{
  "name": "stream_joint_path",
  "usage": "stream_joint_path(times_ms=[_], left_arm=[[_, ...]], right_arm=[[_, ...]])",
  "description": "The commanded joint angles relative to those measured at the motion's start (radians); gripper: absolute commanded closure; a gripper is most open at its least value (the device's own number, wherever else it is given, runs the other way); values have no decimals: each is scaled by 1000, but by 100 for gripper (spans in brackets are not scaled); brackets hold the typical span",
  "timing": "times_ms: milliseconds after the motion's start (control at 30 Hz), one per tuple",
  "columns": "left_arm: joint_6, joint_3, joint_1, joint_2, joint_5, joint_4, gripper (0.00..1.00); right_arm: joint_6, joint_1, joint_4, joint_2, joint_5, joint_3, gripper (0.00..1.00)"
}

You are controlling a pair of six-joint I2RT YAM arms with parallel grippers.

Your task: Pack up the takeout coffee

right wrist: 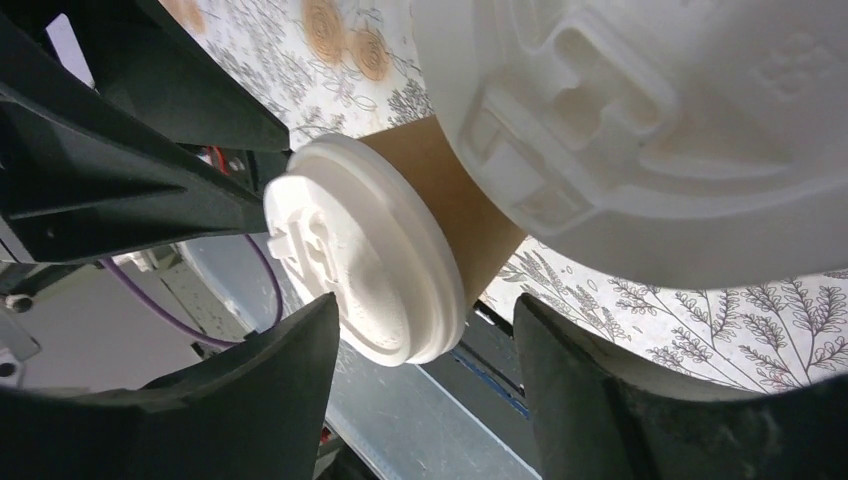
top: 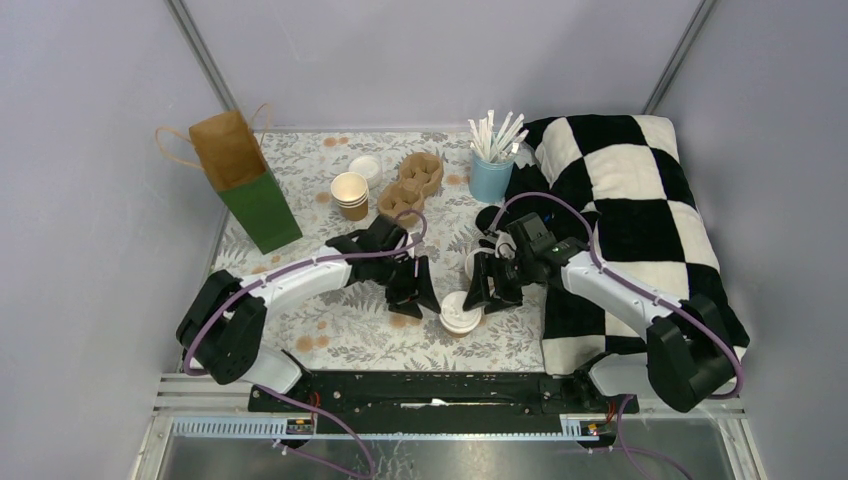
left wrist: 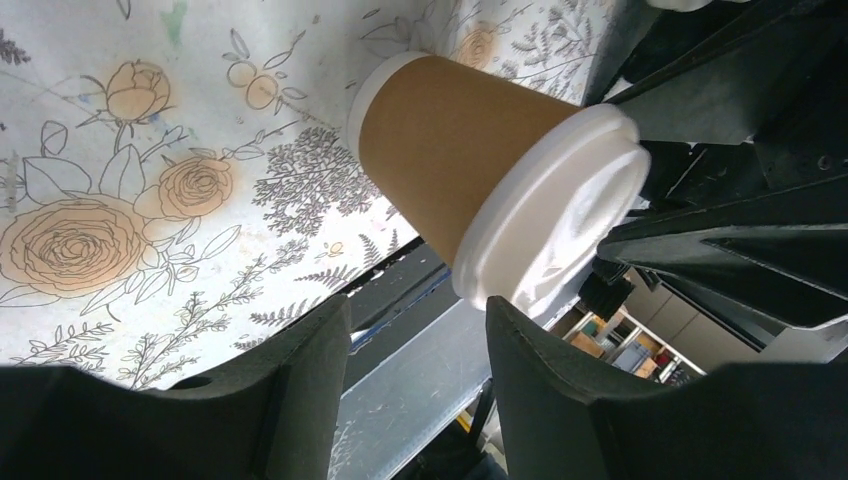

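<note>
Nearest, at 6 o'clock on the floral cloth (top: 330, 330), a lidded takeout coffee (top: 460, 318) stood upright. The left gripper (top: 424, 298) at its 10 o'clock and the right gripper (top: 482, 296) at its 2 o'clock both gaped wide, holding nothing. A second white lid (top: 472, 262) sat just beyond at 1 o'clock. Farther, at 11 o'clock, lay the brown pulp carrier (top: 410, 185).

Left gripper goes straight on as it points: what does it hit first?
Most likely the lidded kraft cup, standing just ahead of the open left gripper and its finger gap. The right gripper is just beyond it. Depth is hard to judge.
</note>
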Motion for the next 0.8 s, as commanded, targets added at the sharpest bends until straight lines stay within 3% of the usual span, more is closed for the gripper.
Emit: stream_joint_path(times_ms=[0,133,233,400,467,767], left_arm=[[63,132,-4,-1,-61,-105,42],[82,196,-2,-10,-63,-160,39],[74,186,-1,-25,-59,-158,38],[-15,111,2,-36,63,21,34],[-32,101,0,-18,83,54,40],[-13,97,-5,24,79,58,53]], right_arm=[[-11,-49,-16,-75,-77,24,26],[-55,-105,-96,-125,-113,23,25],[-92,-161,-122,-154,-142,-20,30],[-104,-195,-85,-127,-215,-56,40],[-108,-195,-69,-90,-241,-52,47],[-104,-195,-29,-21,-261,-63,57]])
